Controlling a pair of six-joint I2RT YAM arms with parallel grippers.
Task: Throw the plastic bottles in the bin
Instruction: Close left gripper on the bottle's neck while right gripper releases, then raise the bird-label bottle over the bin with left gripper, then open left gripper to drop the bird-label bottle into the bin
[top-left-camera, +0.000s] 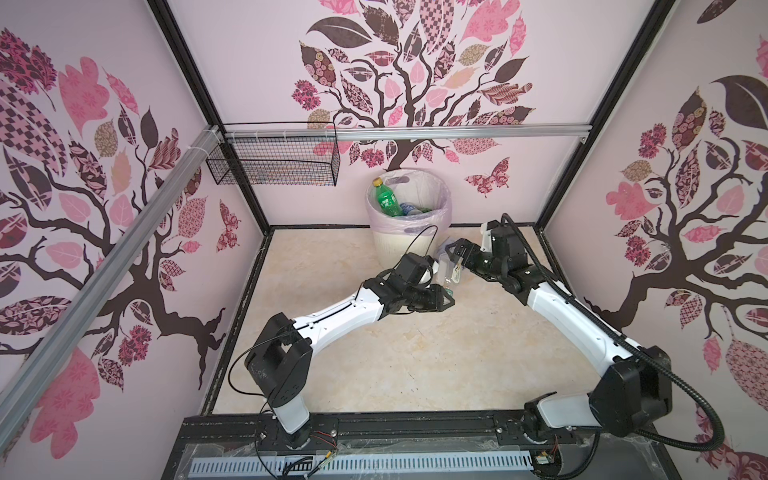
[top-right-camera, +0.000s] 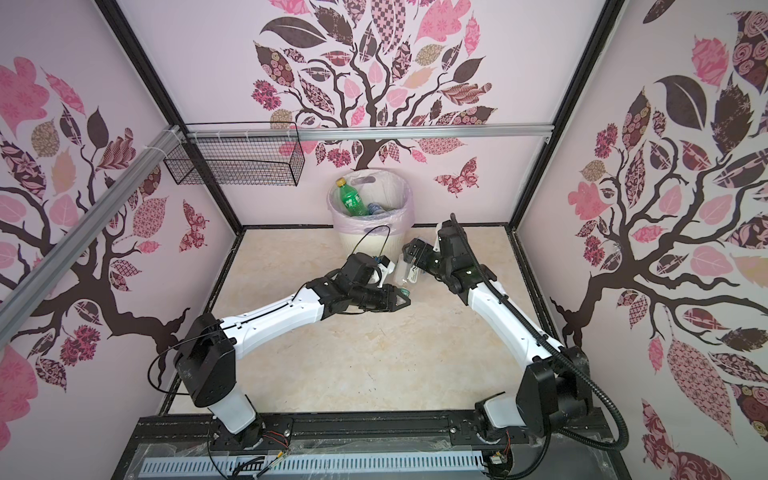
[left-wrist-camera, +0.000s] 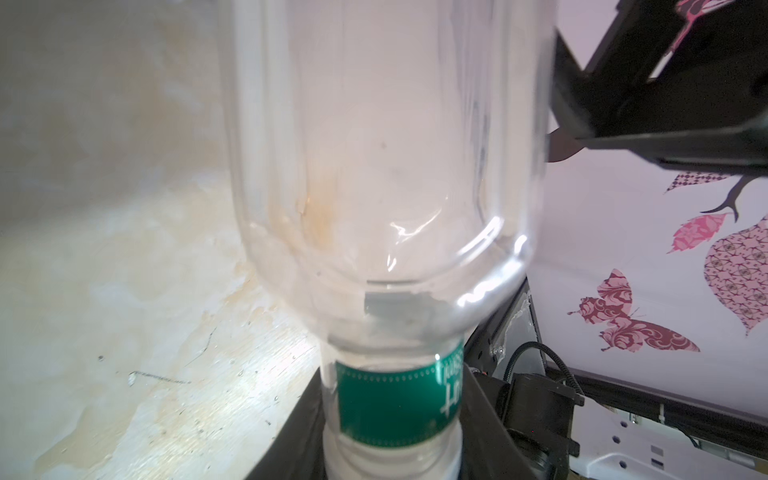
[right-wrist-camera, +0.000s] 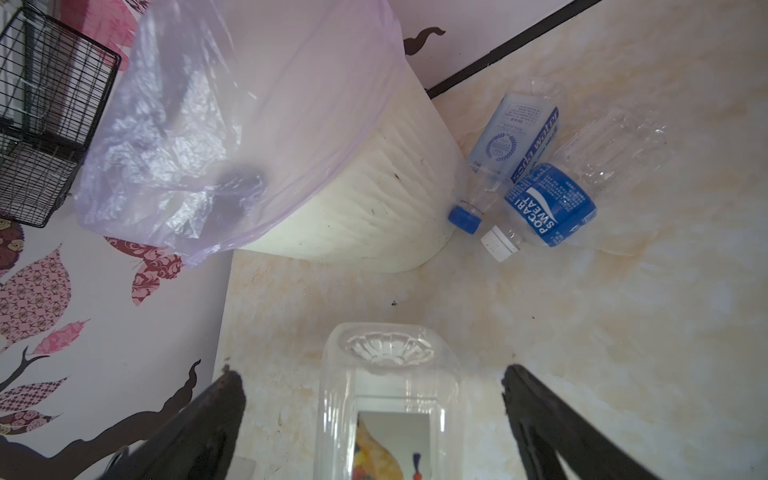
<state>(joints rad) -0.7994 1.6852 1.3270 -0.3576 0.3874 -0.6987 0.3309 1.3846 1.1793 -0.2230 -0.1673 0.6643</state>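
Note:
A clear plastic bottle with a green neck label hangs above the floor between both grippers. My left gripper is shut on its neck, at the green label. My right gripper is open, its fingers standing apart on either side of the bottle's base without touching it. The cream ribbed bin with its pale bag stands just behind, holding a green bottle and others. A soda water bottle and a Pocari Sweat bottle lie beside the bin.
A black wire basket hangs on the back wall, left of the bin. Patterned walls close in the marbled floor on three sides. A black rail runs along the front.

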